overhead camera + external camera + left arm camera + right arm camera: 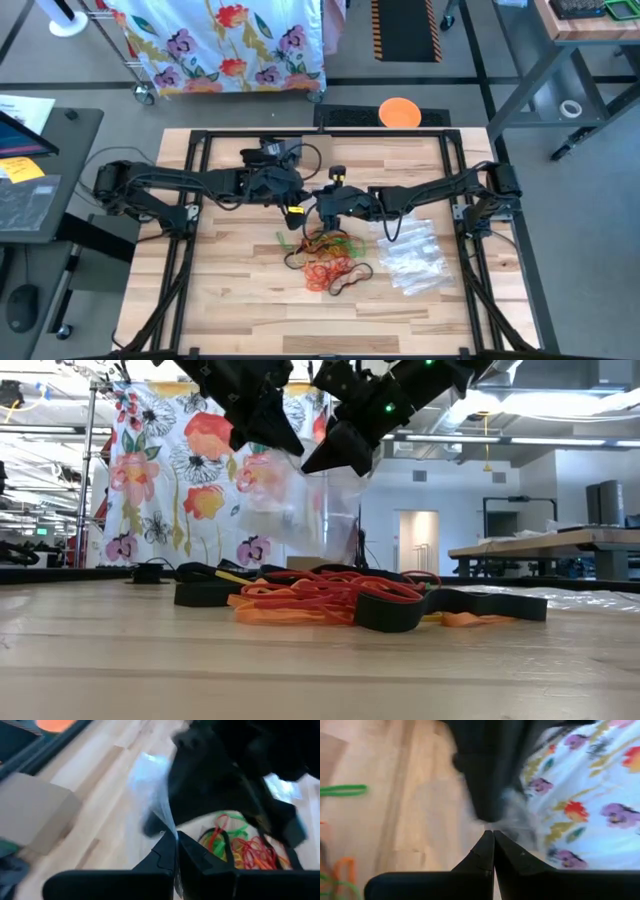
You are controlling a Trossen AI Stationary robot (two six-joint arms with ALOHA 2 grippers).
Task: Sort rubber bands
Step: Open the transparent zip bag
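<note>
Both arms meet at the centre of the overhead view, left gripper and right gripper, jaws closed on one clear bag between them. The rubber bands lie heaped on the worktop directly below.

A big cloth with bright flowers is hanging on a rack behind the wooden table. An orange round thing is lying just past the table's far edge. Some clear plastic bags are lying on the table's right side. One clear bag is hanging up in the air above the table. A roll of tape is sitting on the grey lower shelf of the bench at the far right.
</note>
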